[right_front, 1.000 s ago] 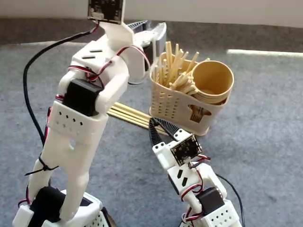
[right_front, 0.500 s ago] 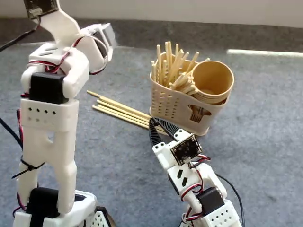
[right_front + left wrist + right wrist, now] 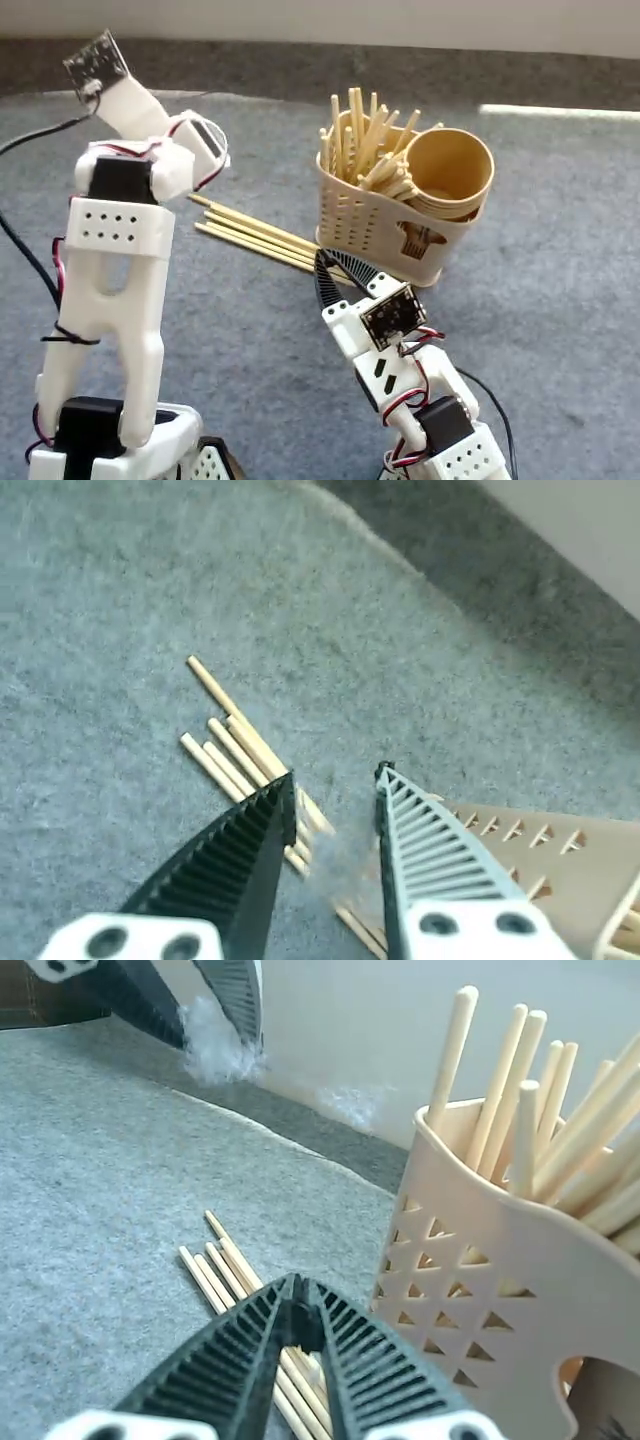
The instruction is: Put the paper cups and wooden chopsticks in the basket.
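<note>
The left gripper [image 3: 335,780] is held over the carpet [image 3: 560,250], fingers apart, with nothing gripped. Four or five loose chopsticks [image 3: 250,232] are laid flat, side by side, slanting toward the one basket [image 3: 365,225]. The right gripper [image 3: 322,262] is closed well above them, beside the basket. Upright chopsticks [image 3: 365,140] and nested paper cups [image 3: 450,170] are contained in the basket.

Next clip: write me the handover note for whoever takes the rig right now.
Left tool: open, empty, above the loose chopsticks.
Right tool: shut, tips nearly level above those chopsticks, beside the basket; whether it grips one cannot be told.
Done: cups and standing chopsticks are in the basket.
Left: the loose chopsticks lie on the mat and must go in.
</note>
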Controlling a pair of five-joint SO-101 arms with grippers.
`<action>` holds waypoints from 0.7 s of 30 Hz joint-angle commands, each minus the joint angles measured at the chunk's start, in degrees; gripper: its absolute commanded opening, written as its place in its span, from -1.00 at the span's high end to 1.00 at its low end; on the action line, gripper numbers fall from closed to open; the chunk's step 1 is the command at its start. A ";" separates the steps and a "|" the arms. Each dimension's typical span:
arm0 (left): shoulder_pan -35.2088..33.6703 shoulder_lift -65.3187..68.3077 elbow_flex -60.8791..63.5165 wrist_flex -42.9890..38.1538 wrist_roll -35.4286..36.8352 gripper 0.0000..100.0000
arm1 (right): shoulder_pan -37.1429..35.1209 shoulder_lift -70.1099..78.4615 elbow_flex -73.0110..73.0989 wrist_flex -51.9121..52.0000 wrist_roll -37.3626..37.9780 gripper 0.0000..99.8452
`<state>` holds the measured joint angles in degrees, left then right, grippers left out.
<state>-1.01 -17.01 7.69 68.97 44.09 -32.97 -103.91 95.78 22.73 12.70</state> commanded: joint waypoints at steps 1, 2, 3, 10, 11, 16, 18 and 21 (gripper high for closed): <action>-0.48 -1.36 3.74 -3.96 1.05 0.72 | -0.57 0.31 8.92 0.66 0.79 0.99; -0.48 -1.36 5.32 -5.19 1.05 0.72 | -0.57 0.31 8.92 0.66 0.79 0.99; -0.48 -1.36 6.99 -6.42 2.02 0.72 | -0.57 0.31 8.92 0.66 1.05 0.99; 1.80 -1.36 19.12 -21.36 7.12 0.72 | -0.57 0.31 8.92 0.66 1.05 0.99; 2.33 -1.36 21.14 -24.53 7.03 0.73 | -0.57 0.31 8.92 0.66 1.05 0.99; 4.35 1.71 27.12 -34.99 7.03 0.73 | -0.57 0.31 8.92 0.75 1.05 0.99; 4.44 6.11 26.15 -36.75 7.03 0.73 | -0.57 0.31 8.92 0.75 1.05 0.99; 4.44 14.02 20.97 -37.10 7.03 0.73 | -0.57 0.31 8.92 0.75 1.05 0.99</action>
<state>2.07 -7.69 34.15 33.63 50.68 -32.97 -103.91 95.78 23.16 12.97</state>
